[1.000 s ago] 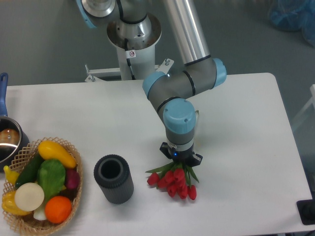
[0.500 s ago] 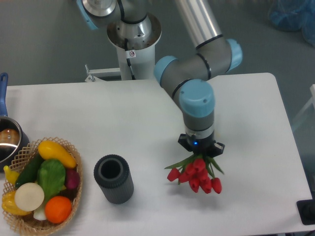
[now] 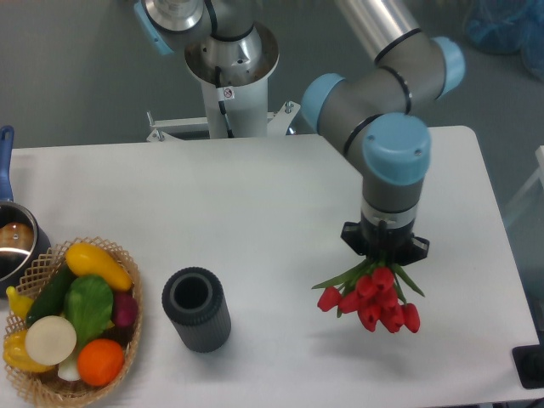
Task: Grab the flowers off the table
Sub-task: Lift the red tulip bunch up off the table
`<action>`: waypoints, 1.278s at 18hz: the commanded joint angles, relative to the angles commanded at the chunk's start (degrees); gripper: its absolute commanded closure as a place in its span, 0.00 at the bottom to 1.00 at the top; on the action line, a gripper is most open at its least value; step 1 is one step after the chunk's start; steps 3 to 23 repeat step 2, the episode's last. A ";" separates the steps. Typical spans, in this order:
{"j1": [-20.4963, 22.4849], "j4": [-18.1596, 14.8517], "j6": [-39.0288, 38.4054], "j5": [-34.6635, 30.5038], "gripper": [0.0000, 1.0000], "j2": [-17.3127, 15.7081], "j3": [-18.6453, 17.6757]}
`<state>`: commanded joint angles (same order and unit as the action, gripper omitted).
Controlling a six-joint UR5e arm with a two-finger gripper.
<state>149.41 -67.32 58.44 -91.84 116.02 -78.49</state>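
Now, flowers: the small bunch of red tulip buds with green leaves point(image 3: 371, 299) hangs under the robot's black two-finger gripper point(image 3: 385, 252), in the lower right of the frame.
Gripper: it looks closed on the flowers' stems, though the fingers are hidden under the wrist, so this is my guess from how the bunch hangs there.
Where the flowers are: they seem to be up off the big white table point(image 3: 212, 195), with the red buds pointing toward the bottom of the frame. The view from above makes it hard to be sure how high they are.
Done: the grab looks finished, and the lift looks like it has started or is done.
Left: maybe only lifting a bit more and holding the bunch without dropping it.
Changed since earlier: the arm and the flowers have moved to the right side of the frame. Before, the bunch was near the bottom middle, close to the black round cup point(image 3: 196, 309); now it is well apart from it.
Same as earlier: the black cup sits in the lower middle left, and the woven basket of colourful pretend vegetables point(image 3: 72, 323) sits in the lower left corner. Neither has moved.
Also there: a dark pot with a blue handle point(image 3: 12, 229) at the left edge, only partly seen.
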 joint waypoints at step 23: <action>1.32 -0.79 2.63 0.09 1.00 0.00 0.35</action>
